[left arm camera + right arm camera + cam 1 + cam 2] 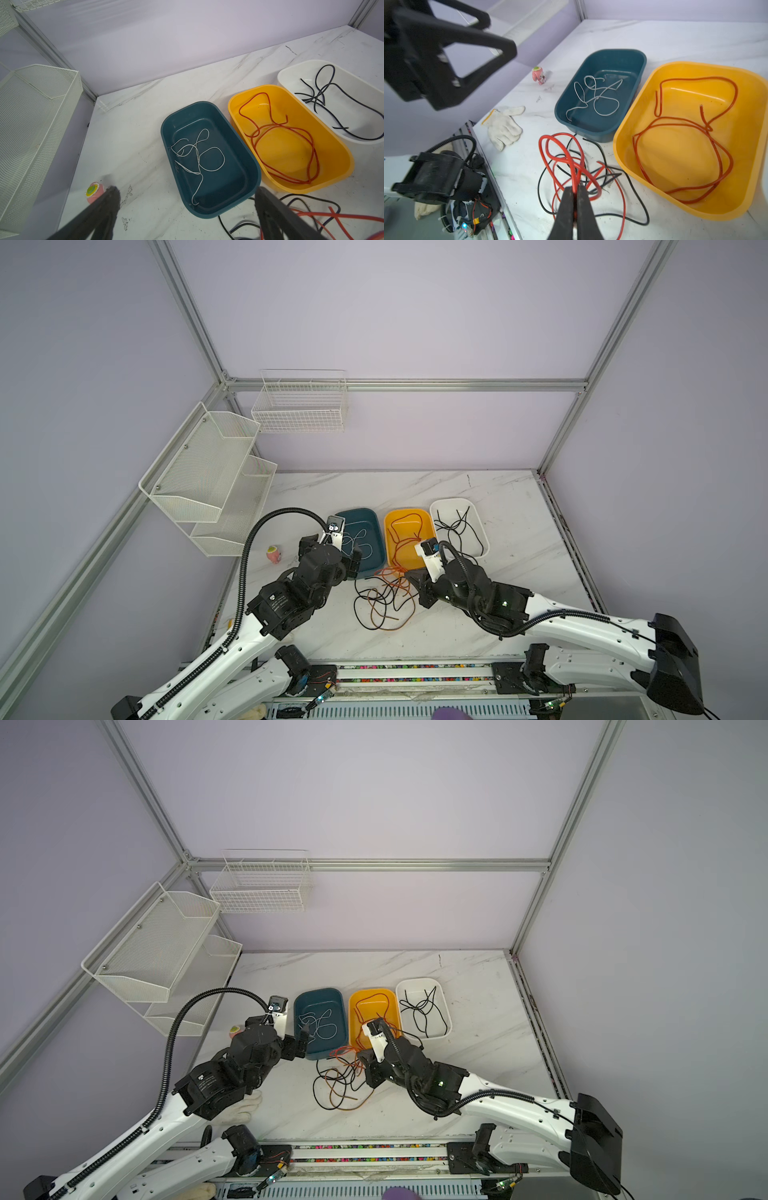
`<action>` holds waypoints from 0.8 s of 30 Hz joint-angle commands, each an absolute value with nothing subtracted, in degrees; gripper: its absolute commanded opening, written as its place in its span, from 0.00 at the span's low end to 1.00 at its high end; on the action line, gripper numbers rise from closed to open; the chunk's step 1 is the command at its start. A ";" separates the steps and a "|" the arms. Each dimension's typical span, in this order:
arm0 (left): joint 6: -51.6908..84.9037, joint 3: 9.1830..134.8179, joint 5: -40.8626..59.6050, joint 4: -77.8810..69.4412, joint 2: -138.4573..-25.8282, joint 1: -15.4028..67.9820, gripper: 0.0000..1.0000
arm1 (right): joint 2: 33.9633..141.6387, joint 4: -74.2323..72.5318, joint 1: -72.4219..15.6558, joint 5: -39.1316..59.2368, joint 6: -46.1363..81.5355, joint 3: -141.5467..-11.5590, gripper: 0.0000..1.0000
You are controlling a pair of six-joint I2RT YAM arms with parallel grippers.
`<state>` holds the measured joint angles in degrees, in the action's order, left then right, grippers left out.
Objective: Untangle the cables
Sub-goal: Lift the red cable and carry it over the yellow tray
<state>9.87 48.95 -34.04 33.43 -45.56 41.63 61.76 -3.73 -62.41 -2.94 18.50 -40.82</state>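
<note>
Left gripper (187,193) near teal tray (166,135), jaws spread wide, empty. Mid-table tangle of black and orange cables (384,599); right gripper (575,189) pinched on orange strand (559,135), best lifted slowly toward yellow tray (625,124), watching black snags

Three bins (336,153), one glove (504,126), maybe six cables (573,172)
</note>
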 commanded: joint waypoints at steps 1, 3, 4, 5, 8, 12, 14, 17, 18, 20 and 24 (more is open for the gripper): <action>9.35 47.44 -32.52 31.21 -45.56 41.11 1.00 | 57.68 -7.84 -62.67 -1.74 17.48 -39.21 0.00; 9.18 47.55 -30.83 31.20 -45.45 41.13 1.00 | 55.58 -9.09 -62.67 -0.43 17.40 -38.69 0.00; 9.16 47.64 -30.11 31.20 -45.28 41.09 1.00 | 54.56 -9.67 -62.67 -0.04 17.50 -38.38 0.00; 9.14 47.72 -29.30 31.20 -45.12 41.13 1.00 | 53.40 -10.08 -62.67 0.32 17.64 -38.32 0.00; 8.87 47.57 -26.48 30.61 -43.87 41.13 1.00 | 50.48 -10.59 -62.69 -0.86 18.29 -37.93 0.00; 8.81 47.22 -26.48 30.10 -42.85 41.05 1.00 | 49.04 -7.69 -62.57 -9.21 20.76 -38.91 0.00; 8.79 47.27 -27.02 30.15 -42.91 41.05 1.00 | 49.04 -6.54 -62.60 -12.83 21.94 -39.43 0.00; 8.79 47.29 -27.25 30.28 -43.18 41.04 1.00 | 49.37 -6.43 -62.62 -16.10 23.27 -39.94 0.00; 8.81 47.33 -27.25 30.32 -43.25 41.04 1.00 | 49.60 -6.48 -62.58 -16.96 23.65 -40.15 0.00; 8.79 47.33 -27.34 30.39 -43.44 41.04 1.00 | 50.34 -6.67 -62.50 -18.00 23.50 -40.56 0.00; 8.79 47.35 -27.42 30.46 -43.70 41.03 1.00 | 53.97 -6.68 -61.27 -19.60 23.51 -41.71 0.00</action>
<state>9.41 48.95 -27.42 32.38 -43.77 41.28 51.88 -6.81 -62.04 -16.27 22.65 -39.72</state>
